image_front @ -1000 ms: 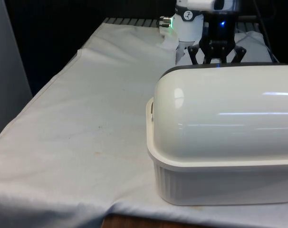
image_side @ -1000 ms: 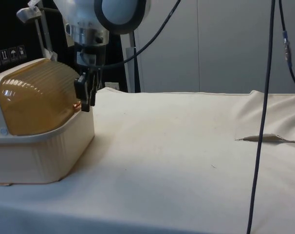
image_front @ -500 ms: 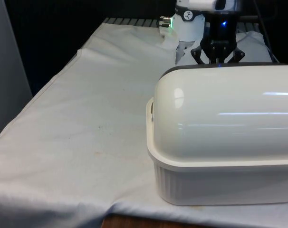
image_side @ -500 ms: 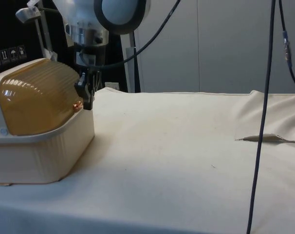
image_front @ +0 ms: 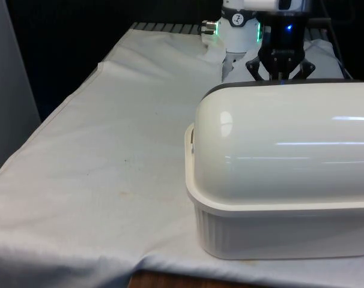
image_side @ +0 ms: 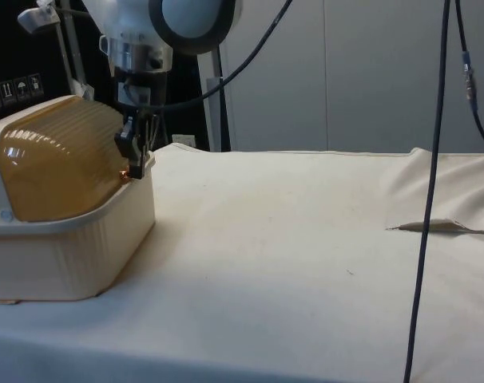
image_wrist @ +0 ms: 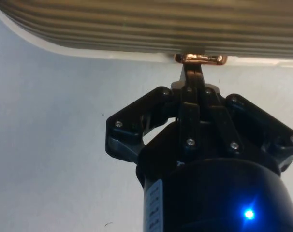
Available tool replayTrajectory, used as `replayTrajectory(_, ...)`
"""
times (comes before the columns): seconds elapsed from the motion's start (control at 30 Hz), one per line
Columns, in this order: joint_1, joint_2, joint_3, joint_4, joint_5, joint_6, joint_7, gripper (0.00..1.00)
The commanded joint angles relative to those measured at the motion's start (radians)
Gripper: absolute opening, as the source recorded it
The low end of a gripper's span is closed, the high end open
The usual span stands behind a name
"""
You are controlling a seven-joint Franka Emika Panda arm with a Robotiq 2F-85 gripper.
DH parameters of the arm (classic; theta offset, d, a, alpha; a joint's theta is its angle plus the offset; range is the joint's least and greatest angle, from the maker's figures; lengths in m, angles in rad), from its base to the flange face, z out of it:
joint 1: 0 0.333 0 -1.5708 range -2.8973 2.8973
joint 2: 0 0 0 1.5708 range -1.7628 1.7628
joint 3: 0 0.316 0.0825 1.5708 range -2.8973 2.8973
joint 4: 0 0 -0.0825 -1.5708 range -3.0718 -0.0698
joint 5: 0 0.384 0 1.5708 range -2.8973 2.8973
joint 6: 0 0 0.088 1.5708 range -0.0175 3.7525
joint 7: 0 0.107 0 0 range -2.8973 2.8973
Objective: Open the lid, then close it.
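Lid point(image_side: 62, 159) rigid, ribbed, amber, domed over bread box point(image_front: 278, 231) at lower right of front view; likely light, pivoting. Pincer point(image_wrist: 195, 67) shut against small copper handle point(image_wrist: 199, 58), not gripping it.

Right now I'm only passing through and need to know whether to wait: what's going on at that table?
The robot's gripper is at the bread box, its fingers pinched together at the small copper handle on the front edge of the ribbed amber lid. The lid sits down on the box, not yet lifted. The box stands on the white cloth.
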Motion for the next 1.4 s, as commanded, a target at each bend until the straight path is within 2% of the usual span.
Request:
replayTrajectory(0.0,0.003,0.001,-0.001,0.004,-0.001,-0.004,0.006,0.00)
replayTrajectory(0.03,0.000,0.000,0.001,0.001,0.000,0.000,0.000,0.00)
replayTrajectory(0.07,0.004,0.002,0.000,0.004,-0.001,-0.002,0.007,0.00)
replayTrajectory(0.3,0.010,0.006,0.008,0.005,-0.004,0.002,0.012,0.00)
replayTrajectory(0.33,0.005,0.002,0.010,0.002,0.000,0.000,0.003,0.00)
replayTrajectory(0.37,0.010,0.006,0.010,0.005,-0.004,0.002,0.011,0.00)
replayTrajectory(0.6,0.007,0.007,0.022,0.003,0.000,0.002,0.003,0.00)
replayTrajectory(1.03,-0.001,0.023,0.016,0.026,-0.002,0.007,-0.011,0.00)
replayTrajectory(1.37,0.001,-0.001,0.011,0.028,-0.016,-0.006,-0.016,0.00)
